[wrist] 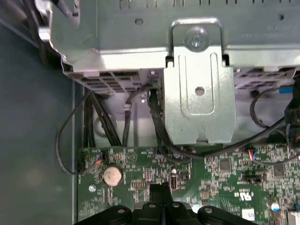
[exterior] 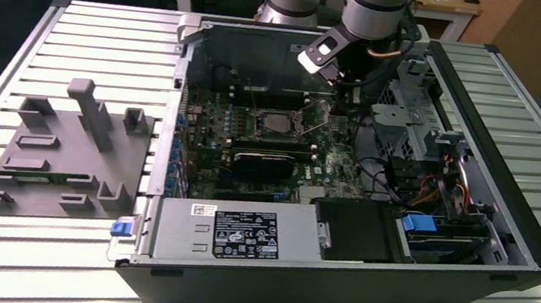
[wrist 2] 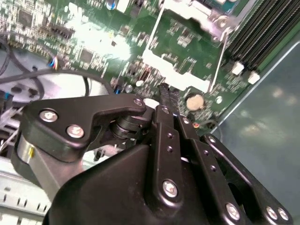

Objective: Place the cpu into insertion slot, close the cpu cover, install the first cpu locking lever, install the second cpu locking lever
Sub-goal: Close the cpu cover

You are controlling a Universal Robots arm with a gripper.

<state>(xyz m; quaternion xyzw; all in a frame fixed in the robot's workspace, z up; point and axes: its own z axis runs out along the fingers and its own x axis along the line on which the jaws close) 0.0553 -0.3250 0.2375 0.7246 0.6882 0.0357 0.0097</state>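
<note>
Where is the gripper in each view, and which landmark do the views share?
Exterior view: the gripper hangs inside the open case, over the green motherboard.
Second wrist view: it points at the board, near the coin battery.
First wrist view: it sits near the same battery.
Shared landmark: the motherboard.

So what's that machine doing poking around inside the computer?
A robot arm has its claw down inside an open computer case, working on fitting the processor. The claw is pinched shut, holding nothing I can make out, and hovers just over the green motherboard right beside the insertion slot. Whether the chip is locked in, I can't tell.
</note>
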